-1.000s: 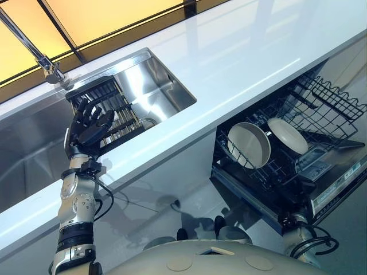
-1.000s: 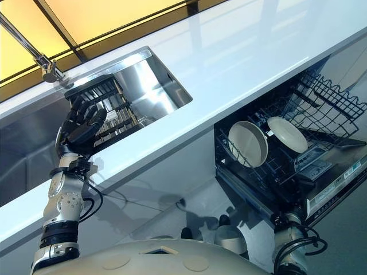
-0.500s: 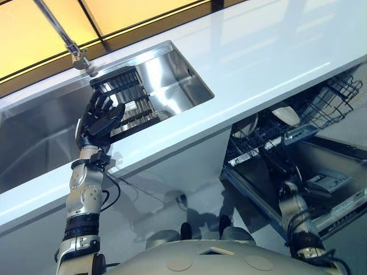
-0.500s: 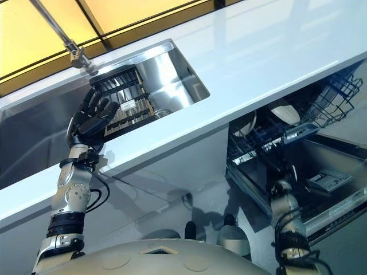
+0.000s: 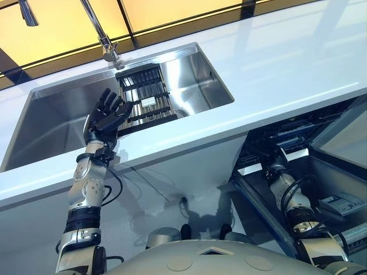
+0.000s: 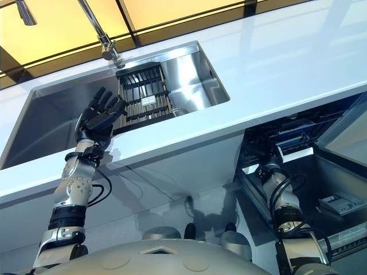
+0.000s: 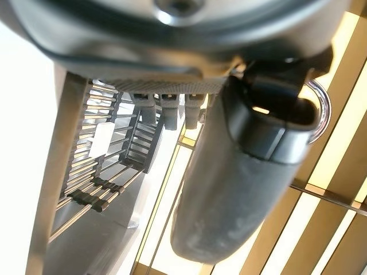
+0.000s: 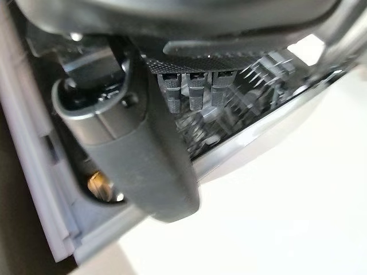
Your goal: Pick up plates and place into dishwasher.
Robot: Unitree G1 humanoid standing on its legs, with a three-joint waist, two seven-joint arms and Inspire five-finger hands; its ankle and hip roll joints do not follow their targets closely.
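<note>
My left hand (image 5: 106,117) is raised over the front edge of the steel sink (image 5: 51,114), open with fingers spread and holding nothing. Just beyond its fingertips a black dish rack (image 5: 146,100) stands in the sink; its tines (image 7: 97,154) also show in the left wrist view. My right arm reaches up into the open dishwasher (image 5: 287,137) beneath the counter. In the right wrist view my right hand (image 8: 143,166) is open and empty, its fingers pointing at the wire rack tines (image 8: 258,86). I see no plate.
A tap (image 5: 106,46) hangs over the sink's back edge. The white countertop (image 5: 287,63) overhangs the dishwasher opening. The lowered dishwasher door (image 5: 338,203) lies at lower right, beside my right arm.
The camera has swung, so the whole scene has shifted. My right arm has risen into the dishwasher opening. The rack with two plates has gone from sight under the counter. My left hand stays open.
</note>
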